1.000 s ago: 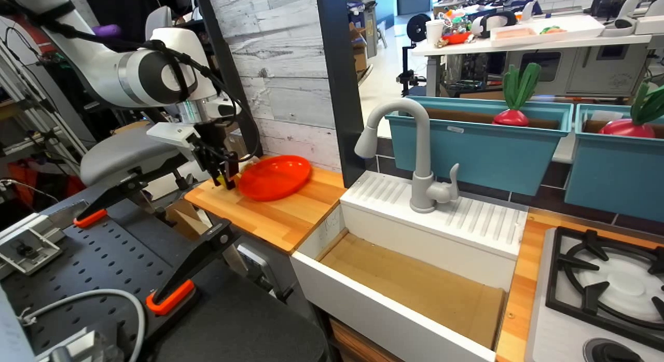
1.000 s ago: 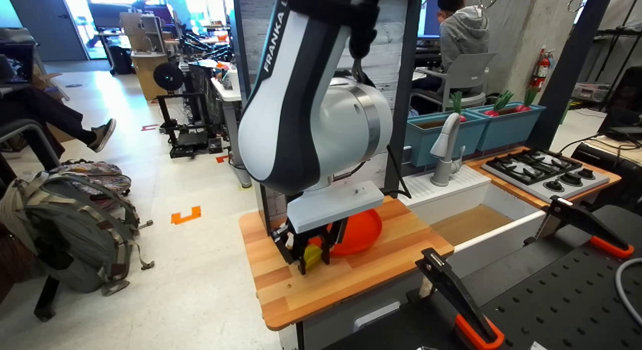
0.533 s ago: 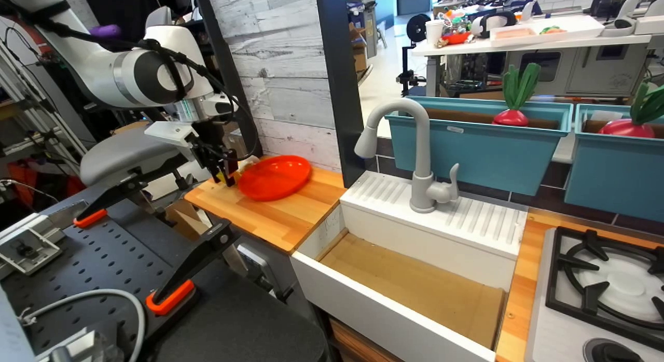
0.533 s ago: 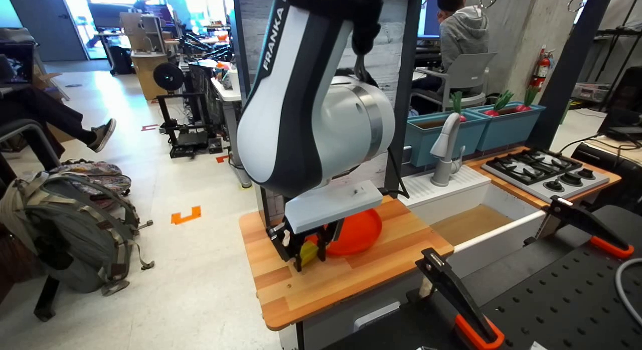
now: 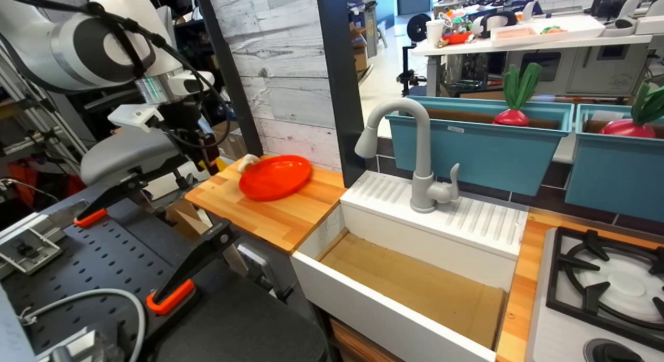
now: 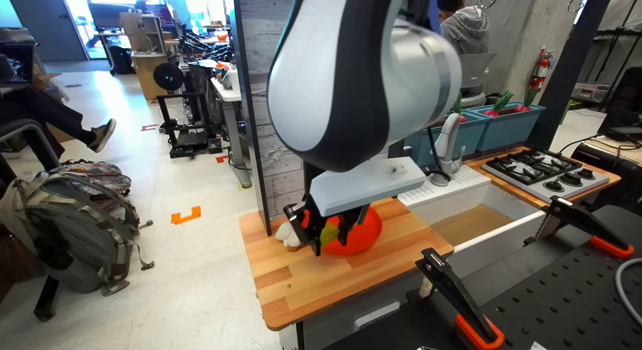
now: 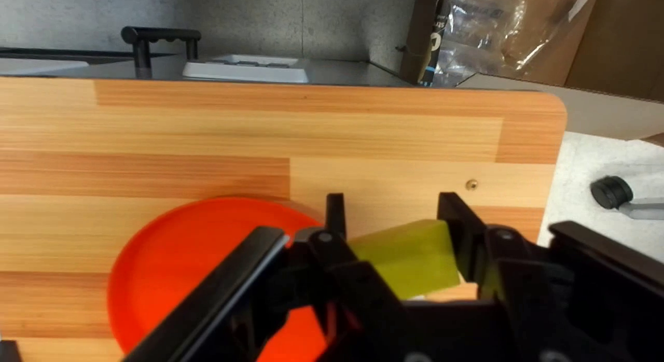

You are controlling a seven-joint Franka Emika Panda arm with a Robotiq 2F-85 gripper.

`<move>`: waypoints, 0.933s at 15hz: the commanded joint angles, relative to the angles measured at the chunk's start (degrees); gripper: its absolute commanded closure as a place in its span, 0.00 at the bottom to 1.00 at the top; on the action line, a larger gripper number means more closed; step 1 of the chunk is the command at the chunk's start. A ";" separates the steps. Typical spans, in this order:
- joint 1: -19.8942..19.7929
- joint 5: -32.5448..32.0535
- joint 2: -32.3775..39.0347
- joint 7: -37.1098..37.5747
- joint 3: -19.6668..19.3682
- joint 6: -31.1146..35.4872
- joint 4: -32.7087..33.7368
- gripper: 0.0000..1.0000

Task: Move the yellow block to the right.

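The yellow block [image 7: 410,261] sits tilted between the two black fingers of my gripper [image 7: 392,206] in the wrist view. The gripper is shut on it and holds it above the wooden counter. In an exterior view the block [image 6: 329,234] shows between the fingers [image 6: 330,245], in front of the orange-red plate [image 6: 363,234]. In an exterior view only a small yellow part of the block [image 5: 221,163] shows past the gripper [image 5: 211,167], near the counter's far left end. The plate [image 7: 207,253] lies below and left of the gripper in the wrist view.
A white bulb-shaped object [image 6: 287,234] lies by the plate near the panel wall [image 5: 285,66]. The wooden counter [image 5: 270,222] borders a white sink [image 5: 394,331] with a grey faucet [image 5: 423,144]. Black clamps [image 5: 202,253] stand at the front table.
The gripper has risen with the block off the counter; it has shifted rightward in an exterior view. The white object beside the plate is now uncovered. The plate has not moved.
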 commanded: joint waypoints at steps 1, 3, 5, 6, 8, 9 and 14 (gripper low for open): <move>-2.40 0.02 -9.74 0.36 -1.90 5.44 -11.71 0.77; -4.81 0.31 -12.03 -0.49 -2.84 7.70 -14.85 0.77; -9.98 1.41 -12.64 -2.26 -2.12 9.31 -16.28 0.77; -12.03 1.78 -12.89 -2.72 -1.98 9.87 -16.90 0.77; -16.87 2.68 -11.47 -3.86 -1.47 12.01 -16.66 0.77; -19.35 3.28 -10.97 -4.54 -0.66 12.39 -16.56 0.77; -31.44 5.77 -4.71 -9.77 5.43 10.46 -10.82 0.77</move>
